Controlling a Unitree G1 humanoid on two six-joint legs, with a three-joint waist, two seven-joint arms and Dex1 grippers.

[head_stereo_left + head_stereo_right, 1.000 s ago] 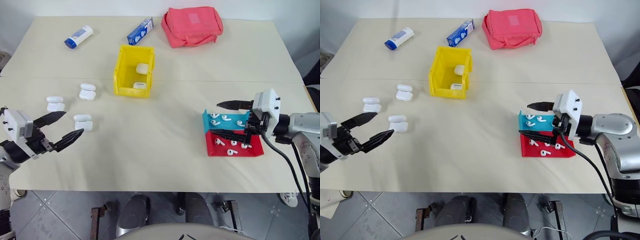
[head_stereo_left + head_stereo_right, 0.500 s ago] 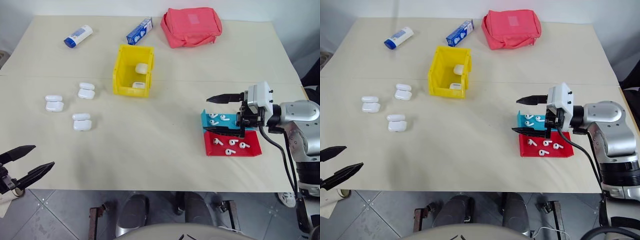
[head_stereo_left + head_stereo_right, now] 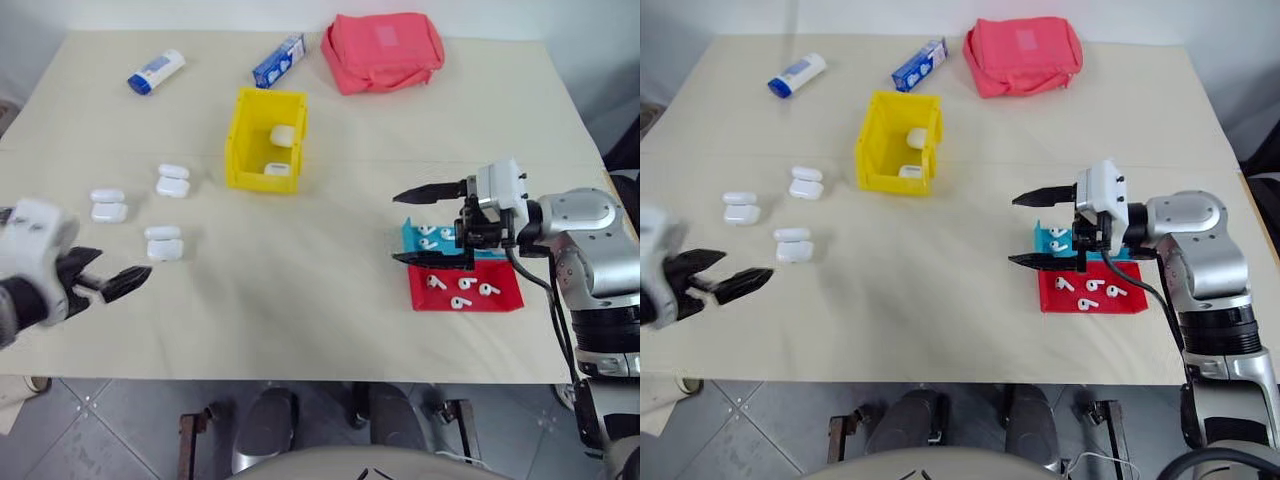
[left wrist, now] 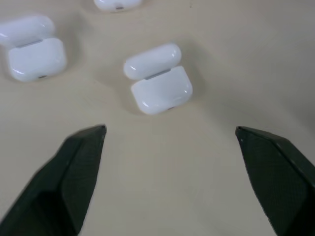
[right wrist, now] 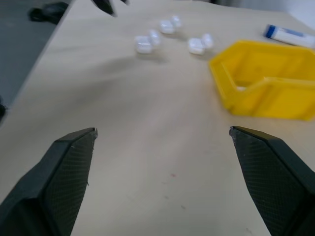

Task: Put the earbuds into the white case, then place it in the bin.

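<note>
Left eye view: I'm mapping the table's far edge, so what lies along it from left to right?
White-and-blue tube → blue box → pink pouch.

right arm shell: rounded silver-grey metal segments, kinda glossy, with darker bands at the joints
right wrist block: boxy white housing with a few small dark screws on its face
right gripper (image 3: 1040, 228): two long thin black fingers tapering to points
right cable: black cord looping from the white block down along the forearm
left gripper (image 3: 105, 270): same black pointed fingers on a white boxy mount over dark grey parts
finger surface (image 5: 69, 167): up close it's matte black with a fine cross-hatch grid texture
</note>
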